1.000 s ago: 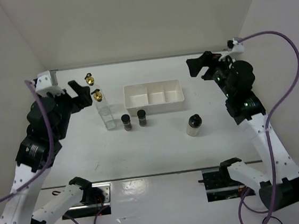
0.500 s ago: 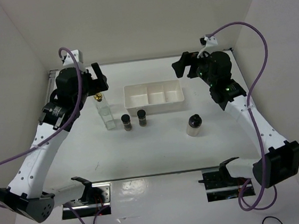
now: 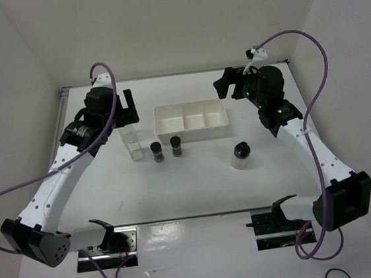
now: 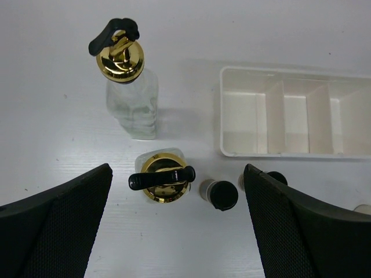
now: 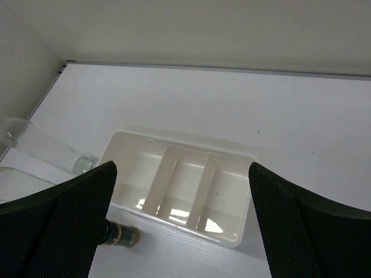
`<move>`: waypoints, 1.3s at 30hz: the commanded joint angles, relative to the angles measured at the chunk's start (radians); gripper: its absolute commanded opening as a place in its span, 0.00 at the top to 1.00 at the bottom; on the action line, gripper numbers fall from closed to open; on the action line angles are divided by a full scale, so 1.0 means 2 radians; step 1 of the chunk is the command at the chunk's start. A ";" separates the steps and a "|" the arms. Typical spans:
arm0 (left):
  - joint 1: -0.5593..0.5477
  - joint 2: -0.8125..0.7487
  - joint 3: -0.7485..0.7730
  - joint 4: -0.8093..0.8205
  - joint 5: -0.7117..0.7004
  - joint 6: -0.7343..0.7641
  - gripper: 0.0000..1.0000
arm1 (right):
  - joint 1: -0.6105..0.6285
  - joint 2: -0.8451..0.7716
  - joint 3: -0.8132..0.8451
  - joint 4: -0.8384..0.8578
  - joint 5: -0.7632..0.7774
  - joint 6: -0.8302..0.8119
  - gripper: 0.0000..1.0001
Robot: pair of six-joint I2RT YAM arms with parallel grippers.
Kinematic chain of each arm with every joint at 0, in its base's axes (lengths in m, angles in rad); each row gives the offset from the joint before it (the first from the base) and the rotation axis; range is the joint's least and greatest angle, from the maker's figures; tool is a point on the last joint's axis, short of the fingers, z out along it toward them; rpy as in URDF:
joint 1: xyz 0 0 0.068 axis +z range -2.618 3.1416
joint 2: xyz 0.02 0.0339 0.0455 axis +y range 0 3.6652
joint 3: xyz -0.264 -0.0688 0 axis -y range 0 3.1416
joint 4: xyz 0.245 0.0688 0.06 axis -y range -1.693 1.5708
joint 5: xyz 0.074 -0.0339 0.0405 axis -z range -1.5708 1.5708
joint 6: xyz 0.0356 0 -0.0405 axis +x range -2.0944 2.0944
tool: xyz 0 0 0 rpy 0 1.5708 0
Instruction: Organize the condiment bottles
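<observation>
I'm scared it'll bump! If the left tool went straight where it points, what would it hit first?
Probably the nearer tall clear glass bottle's gold pourer top, centred under the left tool; depth unclear.

Top camera looks down from behind, far off; left wrist faces straight down, right wrist obliquely; all 3 share the tray (image 4: 243, 121).

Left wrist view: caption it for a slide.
Open left end effector over the near gold-topped bottle; second bottle beyond, tray at right.
</observation>
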State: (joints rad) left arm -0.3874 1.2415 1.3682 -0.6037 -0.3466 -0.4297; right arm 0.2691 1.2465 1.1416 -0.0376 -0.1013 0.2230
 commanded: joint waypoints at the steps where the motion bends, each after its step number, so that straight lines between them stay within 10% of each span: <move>1: 0.003 -0.003 -0.012 0.003 -0.026 -0.015 0.00 | 0.002 0.000 -0.002 0.024 0.006 -0.004 0.01; 39: -0.002 0.040 -0.056 0.068 -0.058 0.027 0.18 | 0.002 0.055 0.011 0.039 0.020 0.014 0.01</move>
State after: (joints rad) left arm -0.3882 1.3212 1.2358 -0.5030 -0.4427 -0.3920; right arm 0.2691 1.3453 1.1366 -0.0109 -0.0807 0.2459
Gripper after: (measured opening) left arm 0.829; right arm 0.985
